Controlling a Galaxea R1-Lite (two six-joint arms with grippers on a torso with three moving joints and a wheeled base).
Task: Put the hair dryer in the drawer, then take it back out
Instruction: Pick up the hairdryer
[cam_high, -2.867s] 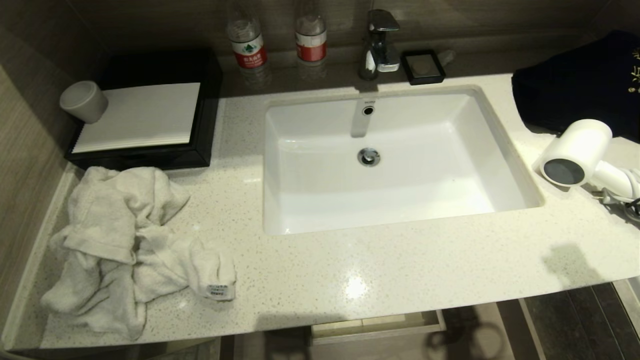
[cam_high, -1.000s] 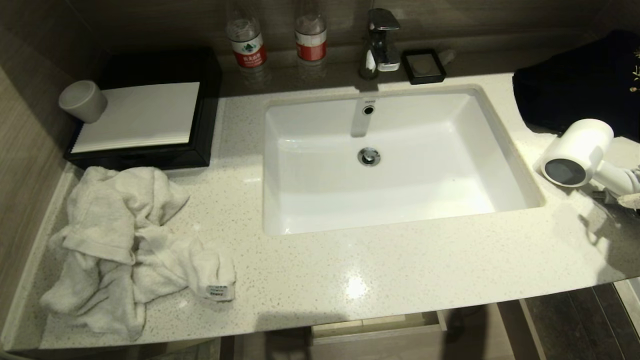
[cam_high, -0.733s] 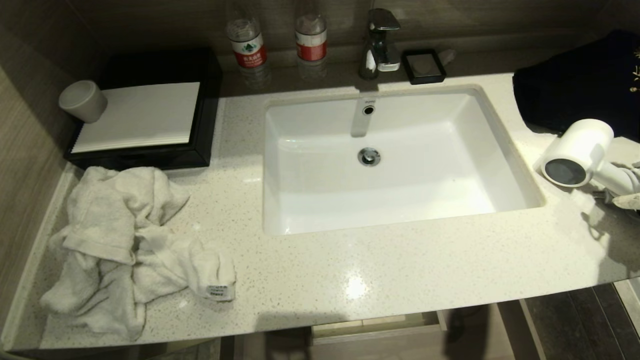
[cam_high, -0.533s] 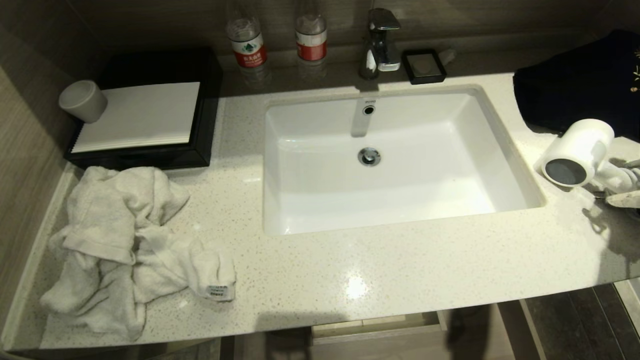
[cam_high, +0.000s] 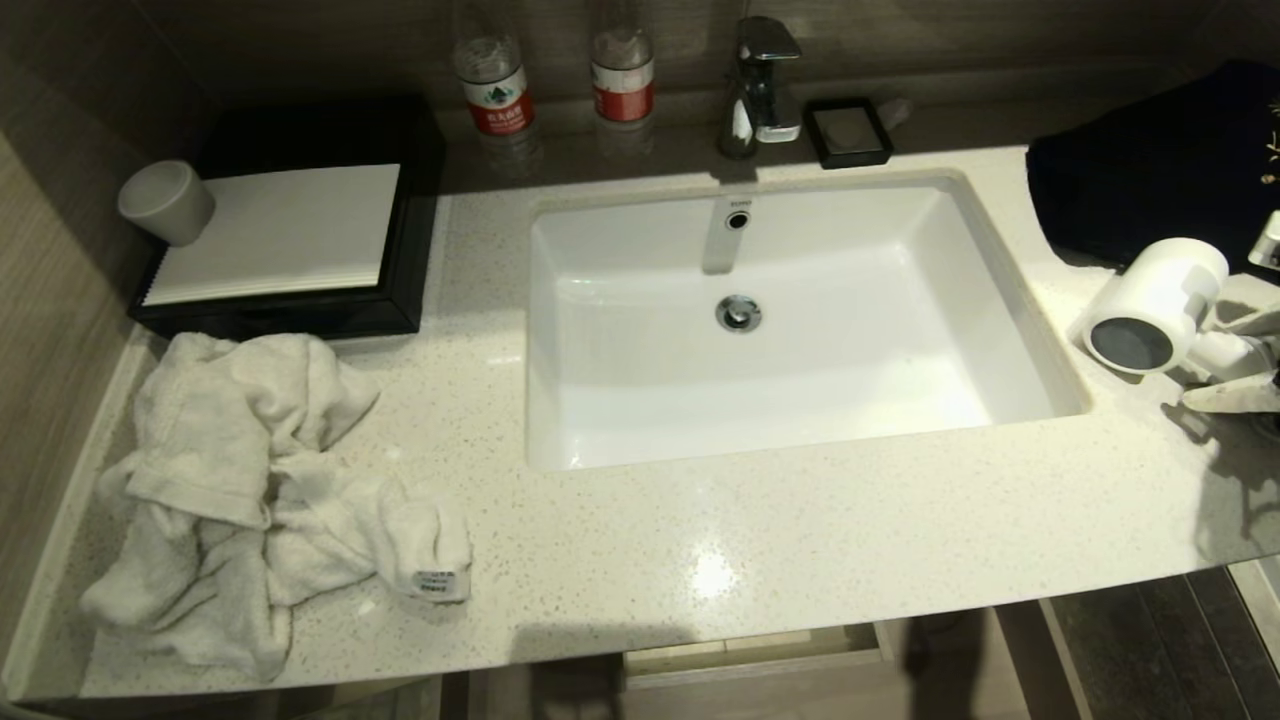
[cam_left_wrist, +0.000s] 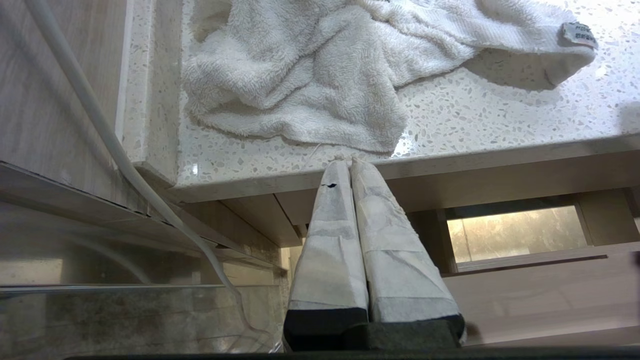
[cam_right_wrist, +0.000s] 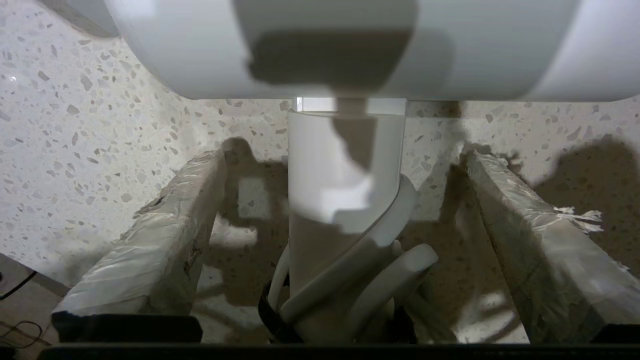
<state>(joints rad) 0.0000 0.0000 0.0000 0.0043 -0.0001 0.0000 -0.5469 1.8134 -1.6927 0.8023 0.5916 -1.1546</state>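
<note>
At far right of the countertop (cam_high: 800, 540), the hair dryer (cam_high: 1150, 305) lies on its side, dark round end facing the sink (cam_high: 780, 320). Right gripper (cam_right_wrist: 345, 165) straddles its handle, jaws wide apart, neither finger touching it. Left gripper (cam_left_wrist: 348, 165) sits below the counter edge by the towel (cam_left_wrist: 320, 70), jaws together. Drawer (cam_high: 755, 655) slightly open under the counter.

The hair dryer (cam_high: 1150, 305) handle and cord run out of the head view at the right edge. The countertop (cam_high: 800, 540) hides most of the drawer (cam_high: 750, 655). The bottle (cam_high: 492, 85) tops are cut off.
</note>
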